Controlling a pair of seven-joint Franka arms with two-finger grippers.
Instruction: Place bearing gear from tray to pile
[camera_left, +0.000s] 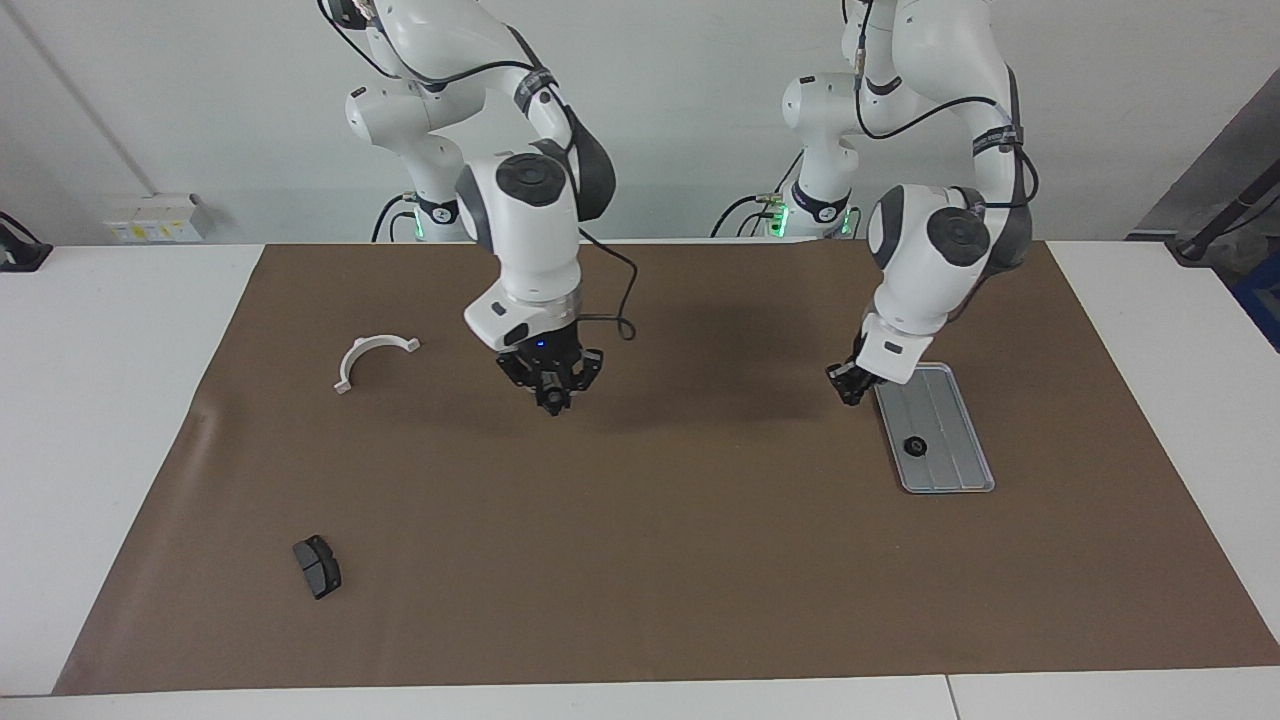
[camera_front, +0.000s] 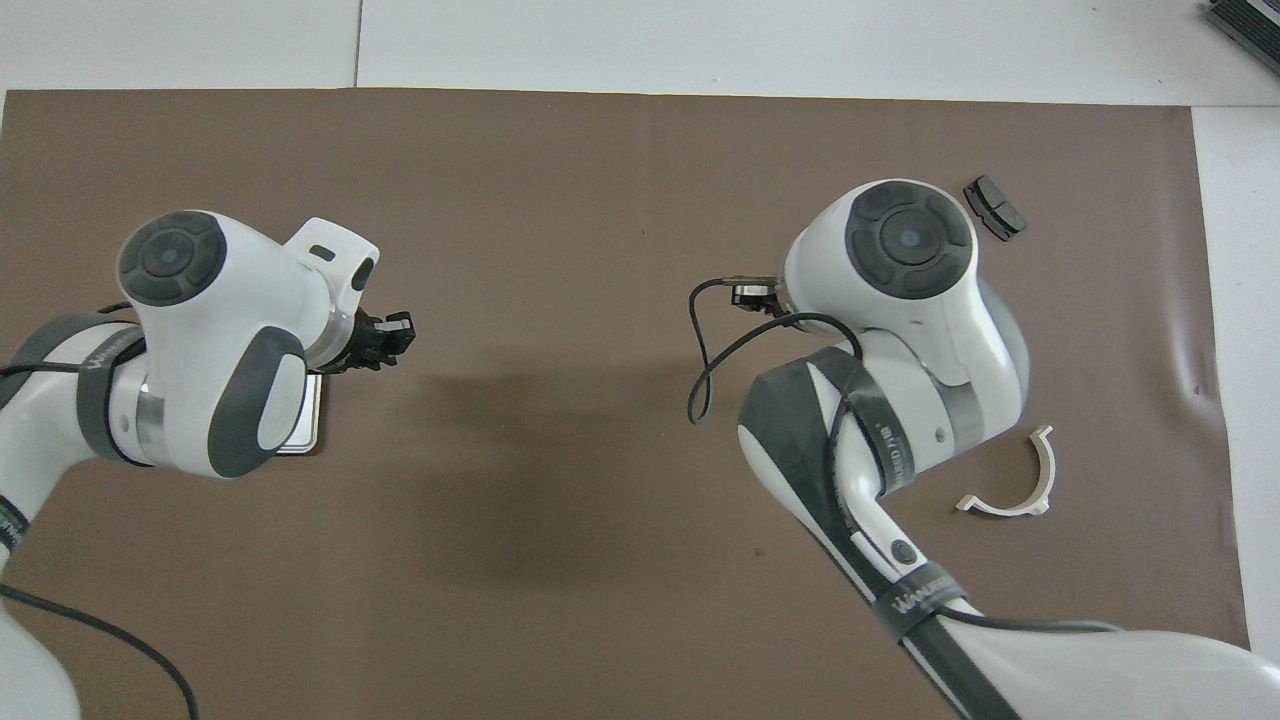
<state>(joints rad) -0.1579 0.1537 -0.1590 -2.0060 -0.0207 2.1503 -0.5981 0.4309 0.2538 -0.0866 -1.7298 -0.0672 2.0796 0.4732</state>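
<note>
Left gripper (camera_left: 850, 388) hangs beside grooved silver-grey metal tray (camera_left: 950, 400), finger state unclear; small black ring gear (camera_left: 914, 446) lies inside. Right gripper (camera_left: 551, 399) raised mid-tabletop, finger state also unclear.

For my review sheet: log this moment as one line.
small black gear on grooved silver tray | left gripper beside tray | right gripper over brown mat

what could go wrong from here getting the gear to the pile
The left gripper hangs low by the tray rim, away from the gear; moving in, it might knock the tray and roll the gear. No pile of gears shows on the mat, so the drop spot may be guessed. The right gripper is raised mid-mat, a possible obstacle in the carrying path.
</note>
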